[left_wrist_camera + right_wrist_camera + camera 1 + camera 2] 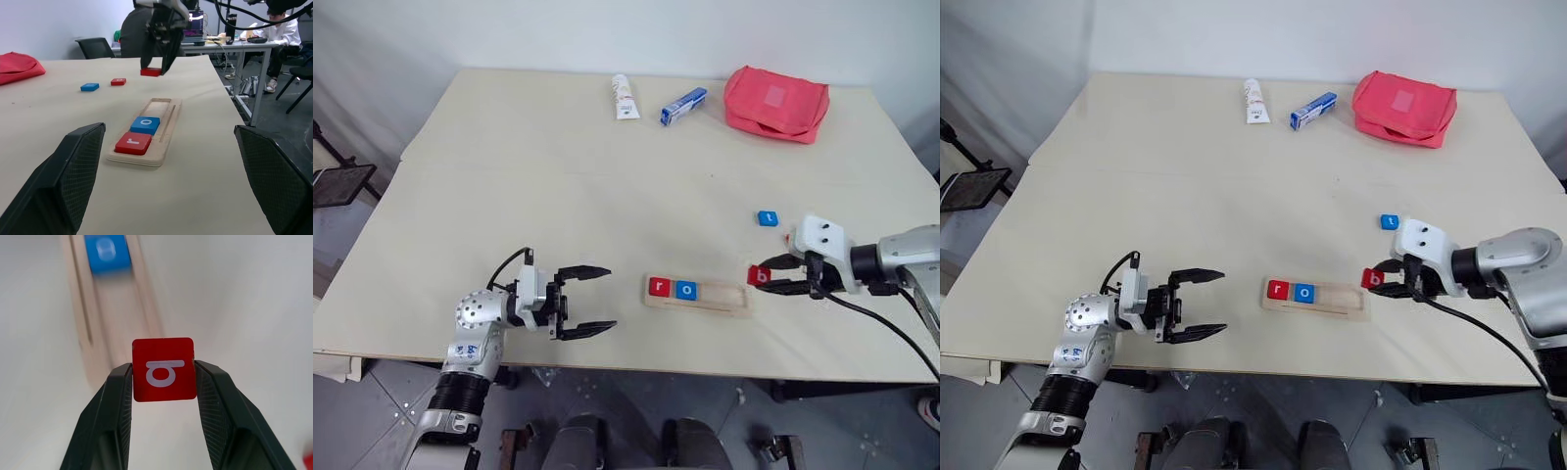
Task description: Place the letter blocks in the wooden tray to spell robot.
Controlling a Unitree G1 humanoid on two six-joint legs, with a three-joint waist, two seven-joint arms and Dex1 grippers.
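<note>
Head view: the wooden tray (697,295) lay near the table's (558,196) front edge, holding red "r" (659,287) and blue "o" (686,290); its right part stood free. Blue "t" (768,217) lay apart. Left wrist view: left hand (584,302) gaped open, holding nothing. Right wrist view: right hand (164,377) clamped the red "b" block (164,369) off the table.

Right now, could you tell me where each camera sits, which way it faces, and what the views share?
Left and right eye views: on the head, looking down over the table; both arms show.
Left wrist view: along the open left gripper toward the wooden tray.
Right wrist view: along the right gripper, which pinches the red b block, toward the tray's end.
Shared: tray, blue o block, held b.
</note>
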